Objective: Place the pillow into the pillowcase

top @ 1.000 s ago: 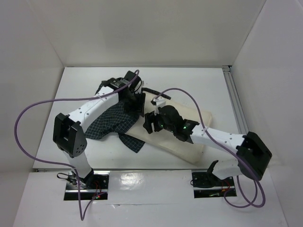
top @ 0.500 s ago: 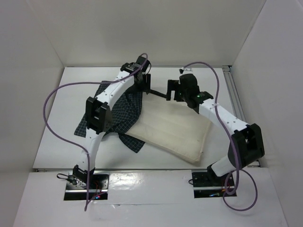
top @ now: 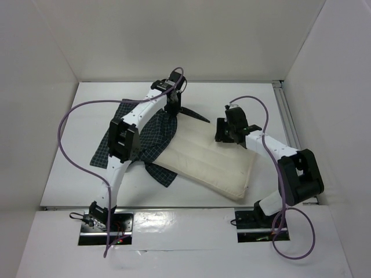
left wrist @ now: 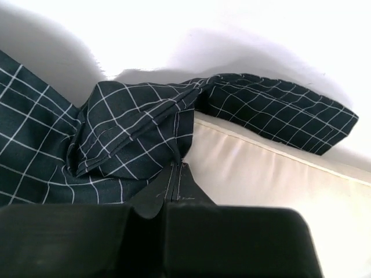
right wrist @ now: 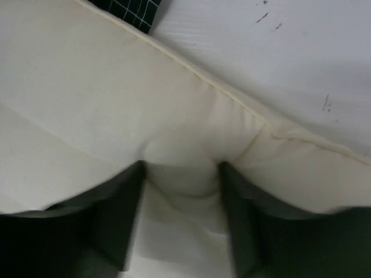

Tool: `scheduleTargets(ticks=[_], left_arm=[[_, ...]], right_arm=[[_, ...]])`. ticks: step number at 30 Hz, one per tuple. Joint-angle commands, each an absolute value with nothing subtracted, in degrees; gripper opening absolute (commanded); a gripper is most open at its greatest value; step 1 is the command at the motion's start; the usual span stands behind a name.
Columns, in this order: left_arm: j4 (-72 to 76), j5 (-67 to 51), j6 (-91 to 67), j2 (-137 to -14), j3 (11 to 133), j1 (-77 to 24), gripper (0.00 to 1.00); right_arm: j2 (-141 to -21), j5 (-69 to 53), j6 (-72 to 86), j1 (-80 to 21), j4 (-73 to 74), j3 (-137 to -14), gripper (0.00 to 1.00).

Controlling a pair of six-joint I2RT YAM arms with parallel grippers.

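The cream pillow (top: pixel 208 165) lies slanted across the table's middle. Its left end is under the dark checked pillowcase (top: pixel 142 136), which is bunched at the left. My left gripper (top: pixel 174 109) reaches over to the far centre. In the left wrist view its jaws (left wrist: pixel 177 167) are shut, pinching a gathered fold of the pillowcase (left wrist: pixel 127 133) right at the pillow's edge (left wrist: pixel 261 174). A strip of checked cloth trails along the far seam. My right gripper (top: pixel 227 132) sits near the middle of the pillow's far edge, with a bulge of pillow (right wrist: pixel 116 104) squeezed between its fingers (right wrist: pixel 124 214).
White walls close the table (top: pixel 87 110) in on three sides. An aluminium rail (top: pixel 288 124) runs along the right edge. Purple cables (top: pixel 66 121) loop from both arms. Bare table (right wrist: pixel 261 52) shows beyond the pillow's far seam.
Both arms swung from the pillow's middle to its far edge. The left gripper closed on the pillowcase. The right one dropped near the middle of the far edge and narrowed on the pillow.
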State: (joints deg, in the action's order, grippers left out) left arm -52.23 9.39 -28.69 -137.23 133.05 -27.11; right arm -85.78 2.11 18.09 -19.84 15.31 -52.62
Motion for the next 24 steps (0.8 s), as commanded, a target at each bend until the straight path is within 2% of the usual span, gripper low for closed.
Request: scheduleTargets(ticks=[1, 2, 4, 9, 14, 17, 22, 23, 24], left_arm=[[-51.1, 6.7, -27.4, -139.1, 133.8, -27.3, 0.0], [-51.1, 6.7, -27.4, -138.6, 133.8, -27.9, 0.0], [-49.4, 4.9, -26.1, -137.7, 133.2, -28.5, 0.0], [-45.5, -1.7, -22.2, -134.5, 129.3, -31.0, 0.0], [-44.5, -14.4, -22.2, -131.3, 128.8, -32.2, 0.0], [-43.0, -21.9, -22.9, -128.9, 124.9, -32.7, 0.0], [-41.9, -21.0, -24.9, -128.8, 124.3, -33.3, 0.0], [-43.1, -20.1, -24.9, -129.5, 125.0, -33.3, 0.06], [-44.1, -18.2, -24.9, -129.5, 125.8, -33.3, 0.2]], right_arm=[[-88.8, -0.3, 18.7, -20.7, 13.5, -49.7, 0.53], [-88.8, -1.6, 18.0, -21.2, 12.8, -49.0, 0.39], [-89.4, -4.9, 17.4, -22.1, 10.5, -49.0, 0.0], [-88.0, -8.6, 16.4, -27.6, 6.2, -51.4, 0.0], [-84.0, -10.5, 18.5, -31.4, 4.8, -57.2, 0.0], [-80.7, -4.9, 20.5, -32.4, 8.8, -60.2, 0.0], [-75.9, 4.1, 23.9, -30.3, 12.0, -55.0, 0.0], [-74.5, 4.1, 23.9, -28.7, 12.0, -52.0, 0.0], [-73.8, 3.5, 23.9, -28.7, 12.0, -50.6, 0.0]])
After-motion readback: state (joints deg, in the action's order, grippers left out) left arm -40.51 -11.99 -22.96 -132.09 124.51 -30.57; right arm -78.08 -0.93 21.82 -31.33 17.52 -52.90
